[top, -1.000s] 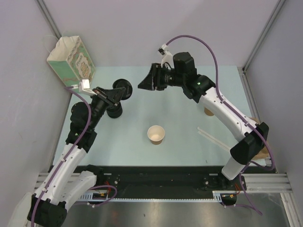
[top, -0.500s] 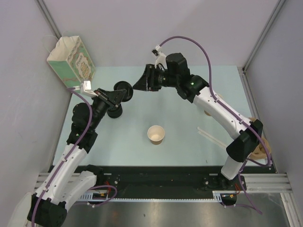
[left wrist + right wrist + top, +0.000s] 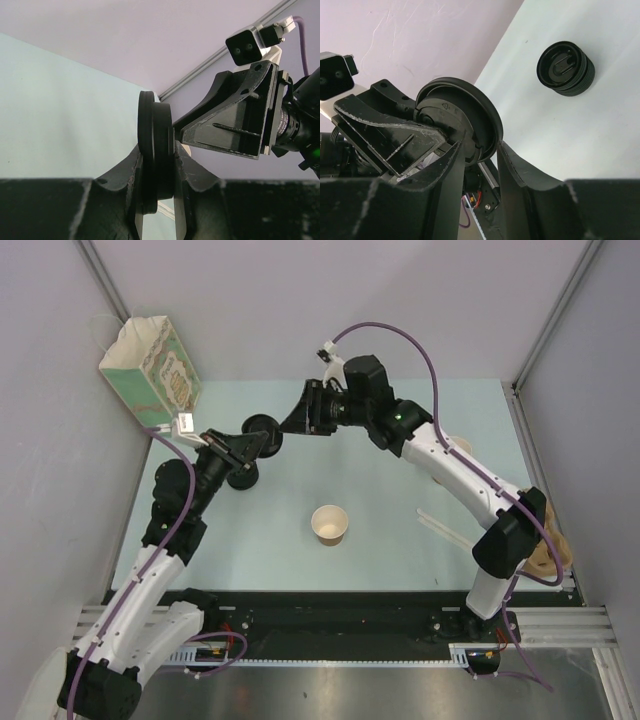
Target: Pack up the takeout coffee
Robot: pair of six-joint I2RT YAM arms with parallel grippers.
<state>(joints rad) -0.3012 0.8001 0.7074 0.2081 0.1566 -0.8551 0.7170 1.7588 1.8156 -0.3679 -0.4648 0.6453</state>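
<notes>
**Lid held on edge between two pincers, cup open on the counter**

The left pincer [image 3: 250,443] is clenched on the black lid [image 3: 265,426], held aloft on edge. Its flat faces are tilted and its rim is toward the right pincer [image 3: 298,418]. Below it a stack of lids [image 3: 242,477] sits on the counter [image 3: 380,540]. The paper cup [image 3: 329,524] stands upright mid-counter, mouth up and lidless. The right pincer is closing, its fingers [image 3: 451,172] spread either side of the lid's rim. A second ago it hung just to the right of the lid; the cup has not moved.
</notes>
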